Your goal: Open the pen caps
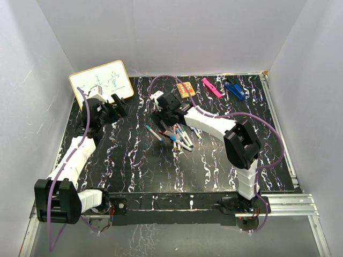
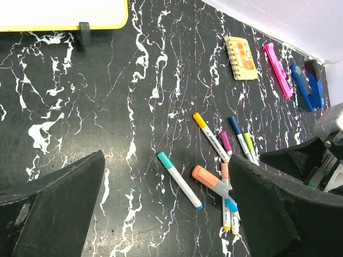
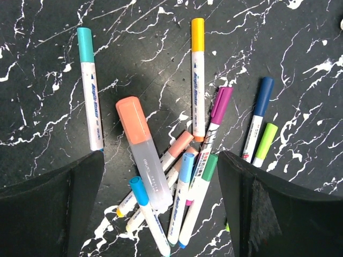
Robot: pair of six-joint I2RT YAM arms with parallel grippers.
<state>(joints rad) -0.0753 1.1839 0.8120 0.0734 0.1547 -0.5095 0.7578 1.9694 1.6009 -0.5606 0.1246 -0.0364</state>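
Several pens (image 1: 177, 136) lie in a loose pile mid-table, every one I can see with its cap on. My right gripper (image 3: 161, 158) is open and tilted above the pile, its fingers either side of an orange highlighter (image 3: 142, 150), light-blue pens and a green one. A pen with a teal cap (image 3: 84, 40) lies apart on the left and one with a yellow cap (image 3: 198, 33) points away. Purple (image 3: 217, 115), dark blue (image 3: 258, 115) and lime (image 3: 265, 143) pens lie to the right. My left gripper (image 2: 167, 158) is open and holds nothing, high at the back left, well left of the pile.
A whiteboard (image 1: 102, 80) with a yellow rim leans at the back left, close behind my left gripper (image 1: 115, 104). An orange notebook (image 1: 186, 89), a pink clip (image 1: 211, 87) and a blue stapler (image 1: 234, 89) lie along the back edge. White walls enclose the table.
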